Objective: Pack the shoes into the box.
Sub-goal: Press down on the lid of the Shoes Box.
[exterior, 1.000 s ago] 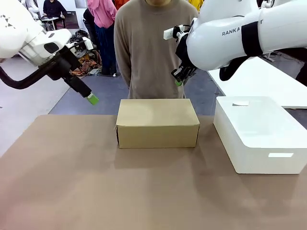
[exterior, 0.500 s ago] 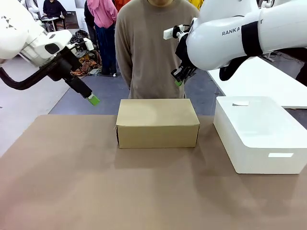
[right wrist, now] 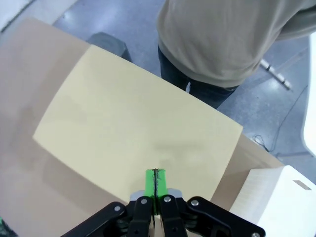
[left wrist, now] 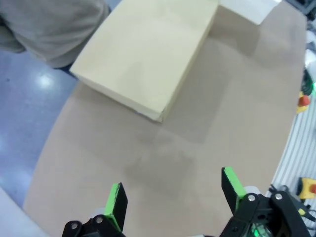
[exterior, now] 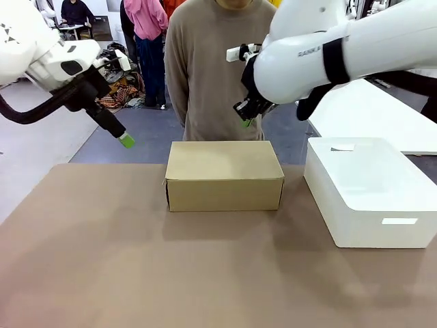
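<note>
Right now your box (exterior: 224,175) sits closed near the far middle of the brown table (exterior: 136,260), its flat lid down, directly in front of the person (exterior: 213,68) in the beige sweater who stands at the far edge. You cannot see any shoes, so with the lid shut you can't tell what is inside. To the robot's right, close beside the cardboard box, stands the larger white box (exterior: 372,191), open at the top.

Your left gripper (exterior: 125,140) hangs in the air above the far left corner of the table, well clear of the box, angled down and toward the middle. In its wrist view the gripper (left wrist: 173,197) has its two green pads spread wide, with bare tabletop between them and nothing held; the box (left wrist: 143,54) lies farther off at the top of that picture.

Your right gripper (exterior: 246,121) hovers above the far edge of the box, in front of the person's sweater, not touching the lid. In its own wrist view the gripper (right wrist: 155,183) has its green pads pressed flat together with nothing between them, and the box (right wrist: 138,133) lid spreads out below
</note>
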`<state>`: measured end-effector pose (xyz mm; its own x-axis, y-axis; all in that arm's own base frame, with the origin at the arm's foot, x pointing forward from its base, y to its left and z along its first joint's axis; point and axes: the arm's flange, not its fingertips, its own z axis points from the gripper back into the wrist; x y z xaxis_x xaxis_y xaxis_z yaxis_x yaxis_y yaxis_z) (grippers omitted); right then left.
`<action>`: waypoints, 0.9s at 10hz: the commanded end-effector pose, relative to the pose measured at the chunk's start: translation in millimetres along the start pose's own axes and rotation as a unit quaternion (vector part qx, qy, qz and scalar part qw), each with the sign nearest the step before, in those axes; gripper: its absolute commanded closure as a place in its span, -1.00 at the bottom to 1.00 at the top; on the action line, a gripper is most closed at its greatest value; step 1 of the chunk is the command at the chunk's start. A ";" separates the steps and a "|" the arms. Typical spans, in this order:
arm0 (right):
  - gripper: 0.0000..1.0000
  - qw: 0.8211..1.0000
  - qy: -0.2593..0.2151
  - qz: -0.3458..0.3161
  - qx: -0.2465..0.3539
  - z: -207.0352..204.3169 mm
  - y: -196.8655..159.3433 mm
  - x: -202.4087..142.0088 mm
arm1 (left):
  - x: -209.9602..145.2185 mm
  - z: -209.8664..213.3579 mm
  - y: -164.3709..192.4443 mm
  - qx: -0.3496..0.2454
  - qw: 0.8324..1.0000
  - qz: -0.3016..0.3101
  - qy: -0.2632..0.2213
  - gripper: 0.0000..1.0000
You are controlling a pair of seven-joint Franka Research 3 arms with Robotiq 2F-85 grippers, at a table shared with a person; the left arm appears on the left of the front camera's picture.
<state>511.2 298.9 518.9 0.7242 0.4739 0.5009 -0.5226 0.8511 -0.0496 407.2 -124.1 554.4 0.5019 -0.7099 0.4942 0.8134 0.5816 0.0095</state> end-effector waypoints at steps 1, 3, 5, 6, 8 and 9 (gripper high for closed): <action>1.00 0.998 0.010 -0.054 -0.028 -24.8 9.9 29.5 | -15.2 8.2 -6.8 0.041 0.999 0.001 -0.012 -1.00; 1.00 0.995 0.019 -0.084 -0.047 -57.0 12.8 37.1 | -25.1 7.6 -3.4 0.046 0.997 0.004 -0.058 -1.00; 1.00 0.993 0.028 -0.104 -0.046 -85.0 14.7 41.9 | -28.8 4.2 4.2 0.047 0.995 0.022 -0.081 -1.00; 1.00 0.992 0.034 -0.113 -0.047 -98.2 13.7 45.1 | -29.6 1.8 7.7 0.054 0.994 0.028 -0.086 -1.00; 1.00 0.989 0.035 -0.132 -0.058 -119.7 10.4 46.2 | -26.0 9.7 6.6 0.053 0.996 0.019 -0.067 -1.00; 1.00 0.987 0.028 -0.142 -0.066 -129.2 7.3 46.1 | -26.0 9.7 6.6 0.053 0.996 0.019 -0.067 -1.00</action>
<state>590.6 346.7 430.8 0.8589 0.2669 0.4371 -0.2964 0.9551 -0.0008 397.7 -98.9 547.1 0.4753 -0.6303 0.6139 0.7572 0.6483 0.0793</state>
